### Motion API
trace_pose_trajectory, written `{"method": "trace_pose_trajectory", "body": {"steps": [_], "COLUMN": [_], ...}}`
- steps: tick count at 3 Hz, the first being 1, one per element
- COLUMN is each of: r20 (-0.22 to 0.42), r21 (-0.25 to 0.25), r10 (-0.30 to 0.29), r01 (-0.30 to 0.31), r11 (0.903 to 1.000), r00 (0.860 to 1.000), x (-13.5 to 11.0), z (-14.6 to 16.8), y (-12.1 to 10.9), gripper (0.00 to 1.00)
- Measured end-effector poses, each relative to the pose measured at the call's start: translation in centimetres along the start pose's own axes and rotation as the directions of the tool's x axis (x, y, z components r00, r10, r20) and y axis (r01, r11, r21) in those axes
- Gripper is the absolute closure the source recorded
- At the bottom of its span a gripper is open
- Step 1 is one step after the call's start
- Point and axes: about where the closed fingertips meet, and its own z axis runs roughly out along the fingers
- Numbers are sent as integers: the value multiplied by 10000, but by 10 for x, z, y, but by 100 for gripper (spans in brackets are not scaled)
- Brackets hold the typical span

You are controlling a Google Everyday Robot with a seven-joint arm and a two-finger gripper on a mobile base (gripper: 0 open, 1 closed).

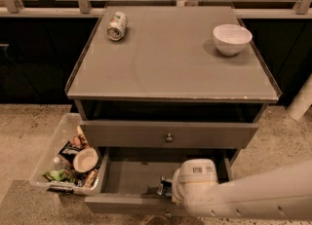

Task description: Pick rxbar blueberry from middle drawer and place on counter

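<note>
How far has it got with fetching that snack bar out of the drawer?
Done: the middle drawer stands open. In hand: the pincer is down inside it, near its front, but the arm hides the snack bar, so I cannot tell whether it is gripped. Left: lifting the bar out and setting it on the counter, which holds a can and a bowl.

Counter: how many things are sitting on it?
2: a can lying at the back left and a white bowl at the back right. The end effector is down in the lower drawer, not on the counter.
</note>
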Motion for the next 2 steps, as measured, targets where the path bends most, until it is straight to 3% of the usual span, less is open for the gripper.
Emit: {"method": "trace_pose_trajectory", "body": {"steps": [1, 2], "r20": [-200, -27], "r21": [152, 917], "r10": [-550, -971], "r01": [553, 969], "r11": [9984, 9911], "r00": [9983, 9953], "x": [-8, -19], "z": [-54, -112], "y": [16, 0], "gripper": [100, 100]}}
